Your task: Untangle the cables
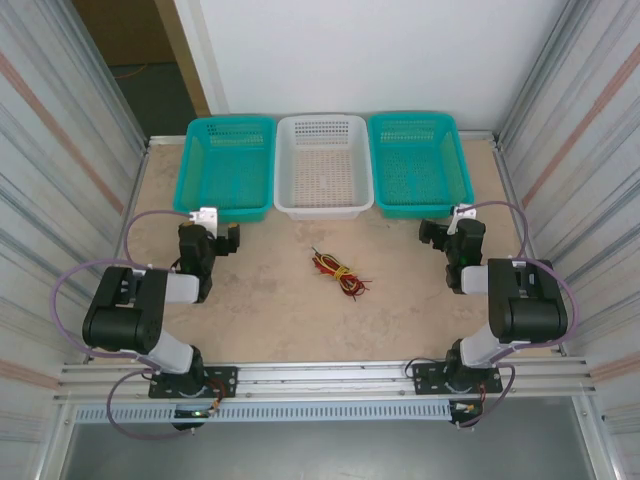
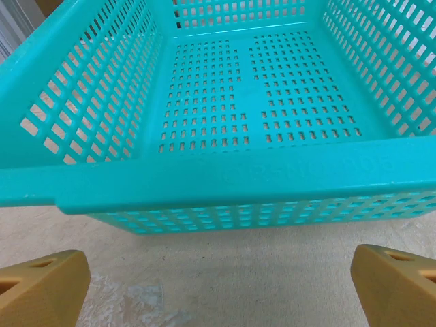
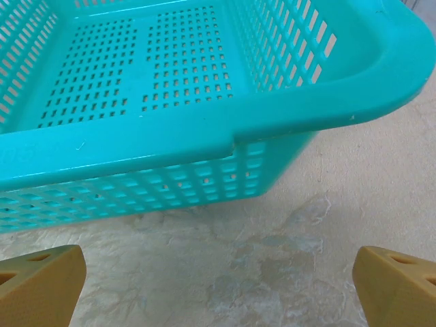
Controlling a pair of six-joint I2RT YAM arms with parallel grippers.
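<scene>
Cables (image 1: 338, 272) lie in one small knot of red, black and pale yellow on the table (image 1: 270, 310). They are between the two pairs of jaws and well apart from both. They are to the right of the left jaws and to the left of the right jaws, a little behind where each pair points.

Both pairs of jaws stand fully open and hold nothing. In the left wrist view the tan fingertips (image 2: 41, 289) sit at the two lower corners, with bare table between them and the rim of a teal basket (image 2: 225, 180) just ahead. The right wrist view is the same: one fingertip (image 3: 395, 286) at each side, and the other teal basket (image 3: 204, 139) close in front.

I judge that the step in hand is the approach, so I must first turn each wrist inward, away from its basket. I want to come to the knot from two opposite sides.

The wires are very thin, so I think the fingertips must come almost to the table before closing. I would choose a loose end which sticks out, not the dense middle. One pair of jaws should hold the bundle quiet while the other pulls one colour slowly outward. A quick pull can tighten the knot.
</scene>
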